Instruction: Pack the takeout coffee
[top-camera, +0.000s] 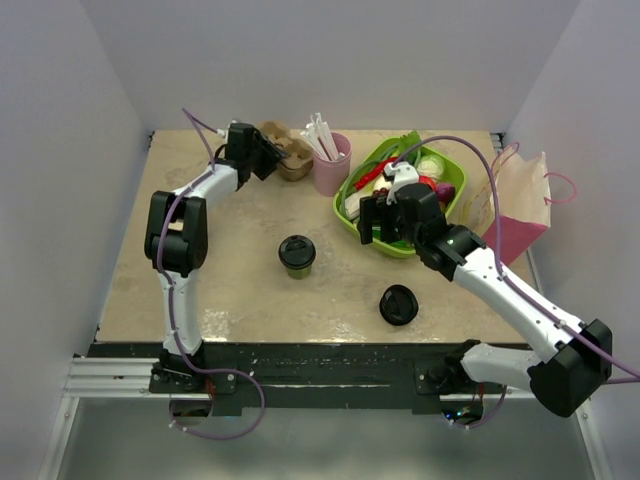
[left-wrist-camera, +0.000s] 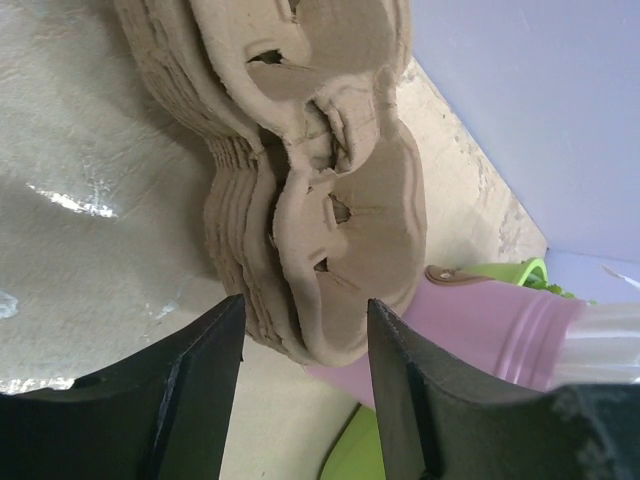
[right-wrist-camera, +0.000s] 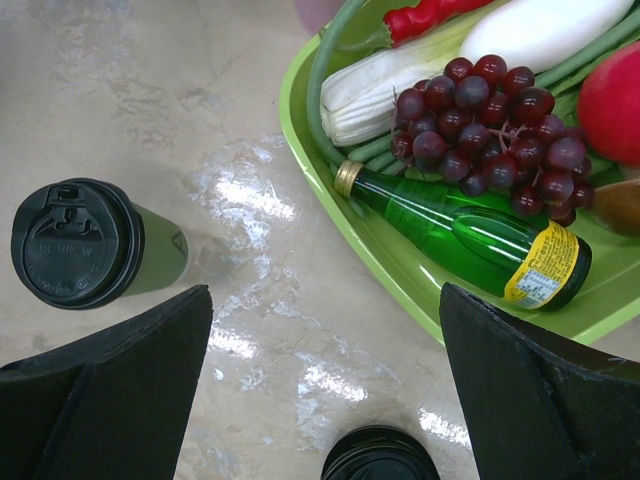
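The takeout coffee (top-camera: 297, 255), a small olive-green cup under a black lid, stands upright mid-table; the right wrist view shows the same coffee (right-wrist-camera: 85, 245) at its left. My right gripper (top-camera: 383, 225) hangs wide open over bare table between that cup and the green tray, nothing between its fingers (right-wrist-camera: 325, 320). At the back of the table my left gripper (top-camera: 262, 157) is open against a stack of brown cardboard cup carriers (top-camera: 287, 151). The near edge of the carrier stack (left-wrist-camera: 320, 220) sits between its fingertips (left-wrist-camera: 305, 330), and I see no squeeze on it. The pink bag (top-camera: 515, 205) stands at the right edge.
A lime-green tray (top-camera: 352, 215) holds grapes (right-wrist-camera: 490, 130), a green bottle (right-wrist-camera: 470, 235) and vegetables. A pink cup of straws (top-camera: 331, 163) stands beside the carriers. A separate black lid (top-camera: 398, 304) lies front right, and it shows again as the black lid (right-wrist-camera: 380, 458) in the right wrist view.
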